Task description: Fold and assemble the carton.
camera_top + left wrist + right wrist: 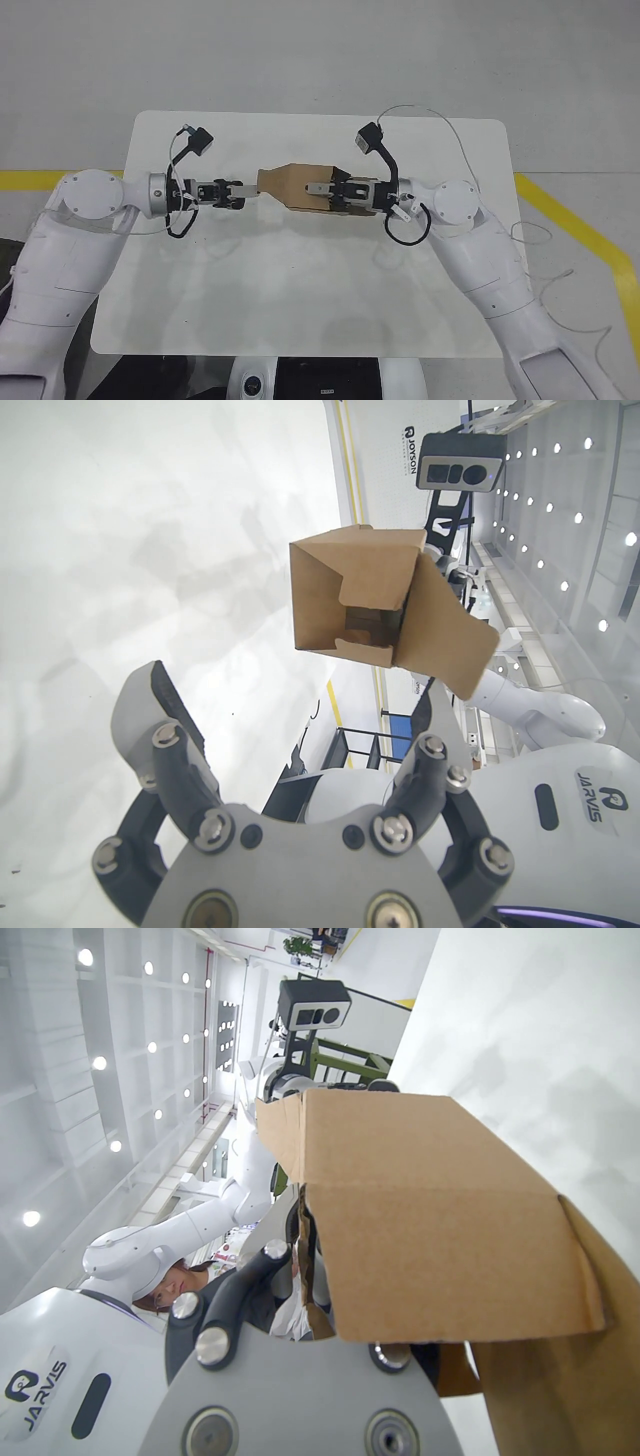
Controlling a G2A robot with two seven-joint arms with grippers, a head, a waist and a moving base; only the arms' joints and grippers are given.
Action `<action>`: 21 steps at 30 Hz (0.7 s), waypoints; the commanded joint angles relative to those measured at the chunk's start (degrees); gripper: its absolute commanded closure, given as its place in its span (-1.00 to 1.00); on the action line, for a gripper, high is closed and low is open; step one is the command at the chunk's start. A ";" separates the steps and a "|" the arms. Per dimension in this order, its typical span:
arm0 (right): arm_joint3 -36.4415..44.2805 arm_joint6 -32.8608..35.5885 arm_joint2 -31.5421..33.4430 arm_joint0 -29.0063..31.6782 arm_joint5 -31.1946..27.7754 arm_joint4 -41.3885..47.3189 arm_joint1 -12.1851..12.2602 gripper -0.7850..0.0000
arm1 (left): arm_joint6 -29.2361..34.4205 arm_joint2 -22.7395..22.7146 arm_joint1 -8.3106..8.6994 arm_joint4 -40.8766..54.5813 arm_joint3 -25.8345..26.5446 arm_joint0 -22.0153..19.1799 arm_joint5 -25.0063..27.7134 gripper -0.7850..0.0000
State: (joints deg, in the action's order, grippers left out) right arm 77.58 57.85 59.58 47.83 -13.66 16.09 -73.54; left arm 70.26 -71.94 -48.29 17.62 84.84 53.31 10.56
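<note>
A white bench with rounded corners stands on a pale grey floor. A yellow floor line meets the bench at 9 o'clock and leaves its 3 o'clock side slanting toward 5 o'clock. Overhead, a white gridded ceiling carries round lights, while a green metal frame and a dark open rack stand in the room beyond.

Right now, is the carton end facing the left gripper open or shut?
Open: on the carton the big flap stands outward, and the dark inside shows between the small flaps.
</note>
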 commanded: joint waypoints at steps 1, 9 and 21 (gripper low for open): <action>0.72 -0.73 0.48 0.55 1.35 -1.52 0.26 1.00 | 0.32 -0.94 0.16 0.96 0.22 0.27 -0.25 -1.00; 1.86 -2.67 0.41 1.60 5.08 -5.09 0.66 1.00 | 1.70 -3.93 0.83 2.15 4.00 2.13 -0.12 -1.00; 3.32 -2.13 -0.61 1.24 5.04 -5.70 0.66 1.00 | -1.42 -0.63 0.63 -5.53 5.28 1.11 -6.16 -1.00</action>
State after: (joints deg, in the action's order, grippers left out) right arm 80.91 55.72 58.94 49.04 -8.42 10.21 -72.88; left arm 69.10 -72.82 -47.62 12.54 90.52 54.72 4.95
